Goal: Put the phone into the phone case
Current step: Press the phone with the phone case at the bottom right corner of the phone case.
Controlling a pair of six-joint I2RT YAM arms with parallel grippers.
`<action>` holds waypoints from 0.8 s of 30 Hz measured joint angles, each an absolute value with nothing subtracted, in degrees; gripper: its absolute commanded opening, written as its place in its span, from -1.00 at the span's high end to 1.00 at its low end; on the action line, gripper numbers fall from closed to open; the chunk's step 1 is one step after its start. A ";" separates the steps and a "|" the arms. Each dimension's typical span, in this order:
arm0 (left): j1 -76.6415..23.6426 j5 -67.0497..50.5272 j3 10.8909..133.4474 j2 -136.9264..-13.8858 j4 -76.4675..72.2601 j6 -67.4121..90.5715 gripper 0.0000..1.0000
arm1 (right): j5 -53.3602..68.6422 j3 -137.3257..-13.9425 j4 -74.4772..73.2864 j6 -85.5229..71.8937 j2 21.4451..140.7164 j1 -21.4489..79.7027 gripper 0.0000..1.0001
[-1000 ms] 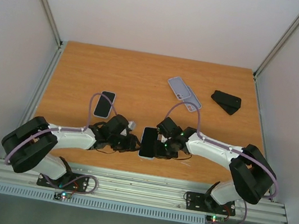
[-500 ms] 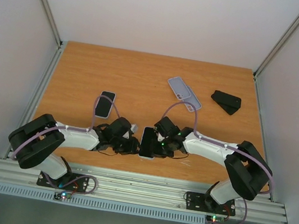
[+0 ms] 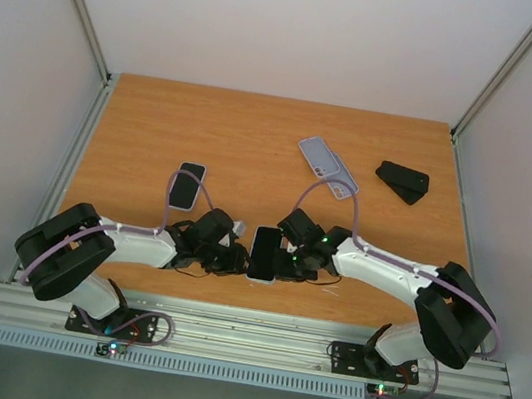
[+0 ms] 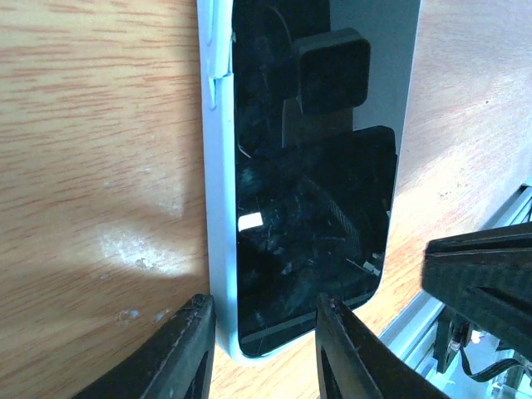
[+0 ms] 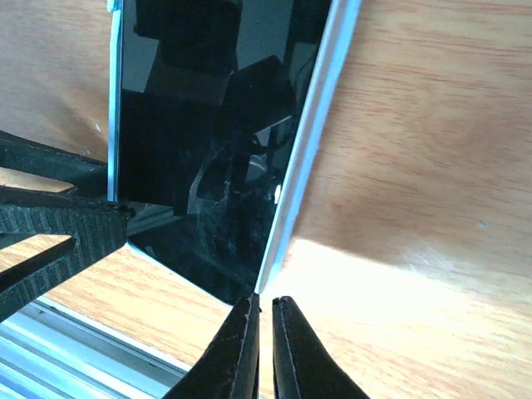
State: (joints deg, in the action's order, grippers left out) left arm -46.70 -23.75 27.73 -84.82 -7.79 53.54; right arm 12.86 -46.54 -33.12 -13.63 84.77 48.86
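Note:
A black-screened phone point(image 3: 264, 252) lies flat near the table's front edge, inside a light blue phone case point(image 4: 218, 249). At the far left corner the case's rim point(image 4: 218, 58) stands a little off the phone point(image 4: 316, 208). My left gripper point(image 4: 262, 349) is open at the phone's near left corner: one finger is outside the case's edge, the other over the screen. My right gripper point(image 5: 264, 303) is shut with nothing in it. Its tips touch the case's right edge point(image 5: 312, 150) at the near corner. Both show in the top view, left gripper point(image 3: 239, 259) and right gripper point(image 3: 283, 263).
A second dark phone point(image 3: 186, 185) lies to the left behind the left arm. Lilac cases point(image 3: 328, 167) and a black folded object point(image 3: 401, 182) lie at the back right. The table's metal rail point(image 5: 50, 349) runs just in front of the phone.
The left arm has come in closer to the phone and its jaws have narrowed. The right jaws have closed, and that arm swayed left, then back. The phone has stayed in place.

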 measured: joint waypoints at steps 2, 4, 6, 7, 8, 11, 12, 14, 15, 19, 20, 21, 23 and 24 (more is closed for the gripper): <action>-46.70 -23.75 27.73 -84.82 -7.94 53.56 0.30 | 11.68 -46.54 -34.61 -13.63 83.15 48.86 0.83; -46.70 -23.75 27.73 -84.82 -8.01 53.56 0.30 | 11.03 -46.54 -35.33 -13.58 82.70 48.86 0.83; -46.70 -23.75 27.73 -84.82 -8.01 53.56 0.30 | 10.92 -46.54 -35.59 -13.61 83.11 48.86 0.83; -46.70 -23.75 27.73 -84.82 -8.01 53.56 0.31 | 10.96 -46.54 -35.51 -13.61 83.31 48.86 0.83; -46.70 -23.75 27.73 -84.82 -8.01 53.56 0.30 | 11.14 -46.54 -35.31 -13.63 83.55 48.86 0.83; -46.70 -23.75 27.73 -84.82 -8.01 53.56 0.30 | 11.73 -46.54 -34.35 -13.65 84.31 48.86 0.83; -46.70 -23.75 27.73 -84.82 -8.01 53.56 0.30 | 11.94 -46.54 -33.91 -13.67 84.58 48.86 0.82; -46.70 -23.75 27.73 -84.82 -8.01 53.56 0.31 | 12.32 -46.54 -33.28 -13.69 85.08 48.86 0.82; -46.70 -23.75 27.73 -84.82 -8.01 53.56 0.31 | 12.45 -46.54 -32.93 -13.69 85.30 48.86 0.82; -46.70 -23.75 27.73 -84.84 -8.03 53.56 0.31 | 12.93 -46.50 -31.73 -13.89 86.41 48.86 0.82; -46.70 -23.75 27.73 -84.86 -8.05 53.58 0.31 | 13.06 -46.46 -31.42 -13.96 86.74 48.86 0.82; -46.70 -23.75 27.73 -84.95 -8.14 53.58 0.31 | 13.17 -46.39 -31.18 -14.04 87.09 48.86 0.82; -46.70 -23.75 27.73 -85.25 -8.38 53.58 0.31 | 13.41 -46.26 -30.79 -14.11 87.46 48.86 0.83; -46.70 -23.77 27.73 -85.30 -8.40 53.58 0.31 | 13.47 -46.24 -30.70 -14.13 87.46 48.86 0.83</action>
